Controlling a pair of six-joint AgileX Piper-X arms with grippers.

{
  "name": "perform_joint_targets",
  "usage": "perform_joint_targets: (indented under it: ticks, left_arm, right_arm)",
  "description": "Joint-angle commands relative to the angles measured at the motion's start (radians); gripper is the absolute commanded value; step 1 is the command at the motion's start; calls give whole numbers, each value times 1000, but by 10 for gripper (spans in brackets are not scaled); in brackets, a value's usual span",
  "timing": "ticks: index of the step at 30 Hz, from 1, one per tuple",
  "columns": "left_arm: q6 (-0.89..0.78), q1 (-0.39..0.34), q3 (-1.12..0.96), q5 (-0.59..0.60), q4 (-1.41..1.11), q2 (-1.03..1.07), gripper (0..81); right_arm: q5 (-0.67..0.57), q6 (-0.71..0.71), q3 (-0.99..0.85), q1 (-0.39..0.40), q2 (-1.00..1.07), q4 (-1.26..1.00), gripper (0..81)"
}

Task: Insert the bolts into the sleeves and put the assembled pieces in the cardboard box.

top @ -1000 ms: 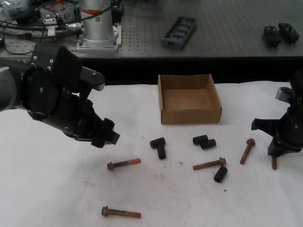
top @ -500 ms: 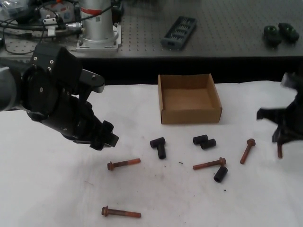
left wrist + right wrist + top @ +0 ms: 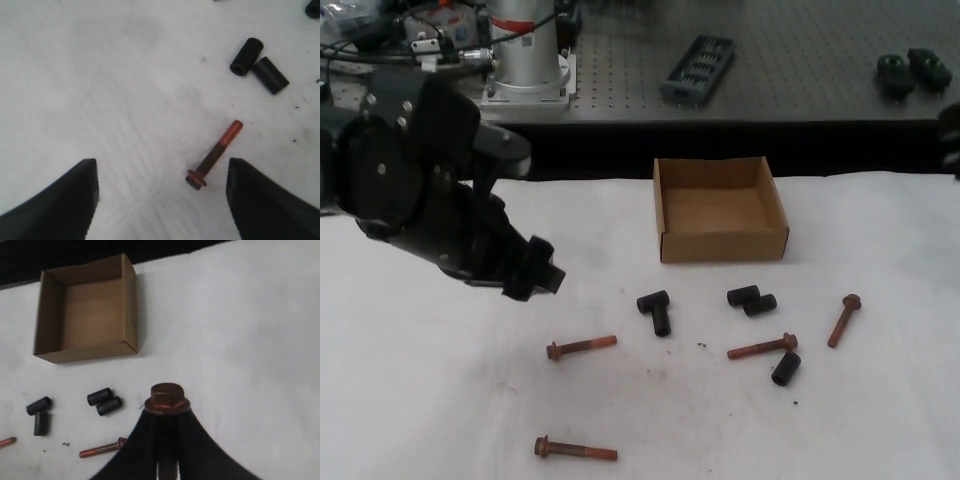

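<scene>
Several rusty bolts lie on the white cloth: one bolt is just ahead of my left gripper, which hovers open and empty. Other bolts lie nearer the front and to the right. Black sleeves lie in two pairs, and a single sleeve lies by itself. My right gripper is shut on a bolt, held head-up high over the cloth. The open cardboard box is empty.
Behind the cloth runs a perforated bench with a metal post, a black tray and two dark green parts. Bare cloth lies at the front right and far left.
The right arm has lifted a bolt off the cloth at the right and risen out of the high view. The left arm has drawn back slightly.
</scene>
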Motion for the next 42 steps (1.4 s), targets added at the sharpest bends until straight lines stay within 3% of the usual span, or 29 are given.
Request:
perform_joint_targets:
  ticks: [1,13,21,30,33,38,42]
  left_arm:
    - [-34,-26,-12,2,7,-48,522]
    - [40,-94,-12,2,85,-90,512]
    - [296,-100,-12,7,38,-81,474]
    - [415,-143,-12,1,-36,-74,477]
    - [376,-161,-12,2,-67,-48,477]
    - [35,-165,-12,-2,-182,45,477]
    - [-131,-165,-23,1,-236,125,477]
  right_arm:
    - [-14,-24,31,17,-108,5,54]
    - [-14,-29,254,75,-613,4,54]
    - [-23,-29,365,83,-928,24,54]
    - [-72,-22,396,83,-1080,95,54]
    - [-112,-14,396,83,-1088,115,54]
    - [-112,-24,396,83,-1097,130,54]
    - [-112,-37,396,83,-1119,145,54]
